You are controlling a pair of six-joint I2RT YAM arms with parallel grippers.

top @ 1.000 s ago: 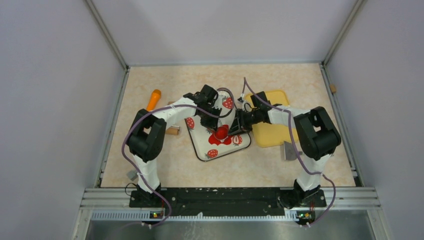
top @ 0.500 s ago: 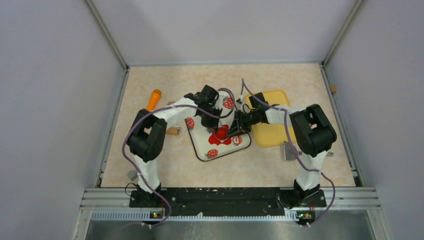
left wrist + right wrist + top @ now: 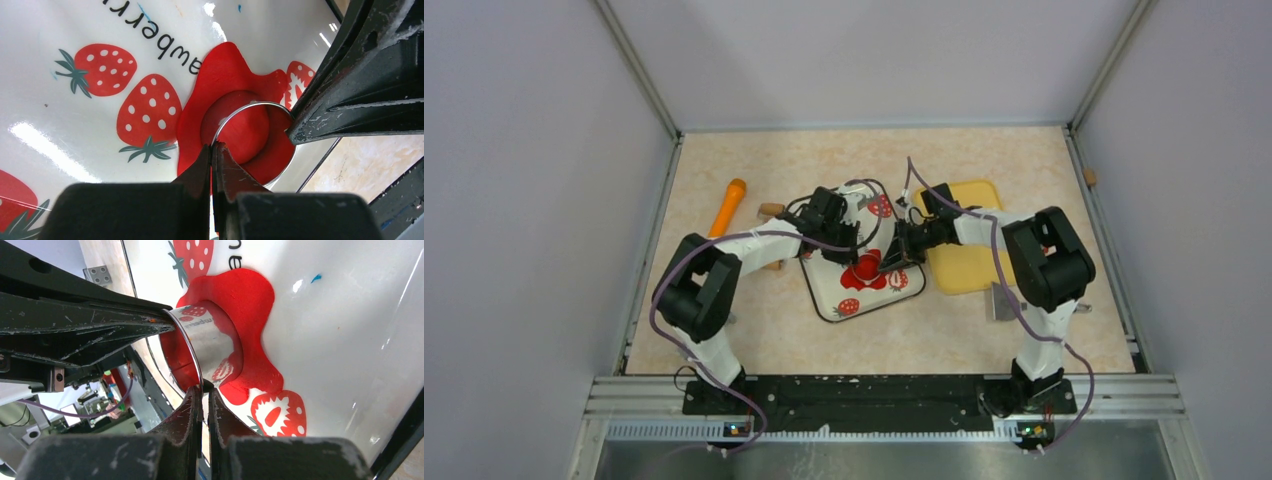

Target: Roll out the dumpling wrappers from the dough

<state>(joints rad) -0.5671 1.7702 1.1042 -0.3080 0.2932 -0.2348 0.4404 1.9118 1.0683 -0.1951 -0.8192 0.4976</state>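
Top external shows the dough (image 3: 865, 271) as a flat ragged blob in the middle of the tray (image 3: 829, 292), where it lay a second ago. Since then the left arm (image 3: 754, 240) has swung its elbow out leftward and the right gripper (image 3: 202, 389) has nipped shut. Wrist views add what that one hides: a metal ring (image 3: 251, 104) pressed into the dough, its thin rim pinched by the right gripper on one side and the left gripper (image 3: 212, 148) on another, both clenched on it.

So the left arm (image 3: 744, 243) and right arm (image 3: 984, 225) meet over the strawberry tray (image 3: 836, 300), red dough (image 3: 864, 270) splatted on it, yellow board (image 3: 969, 270) just beside.
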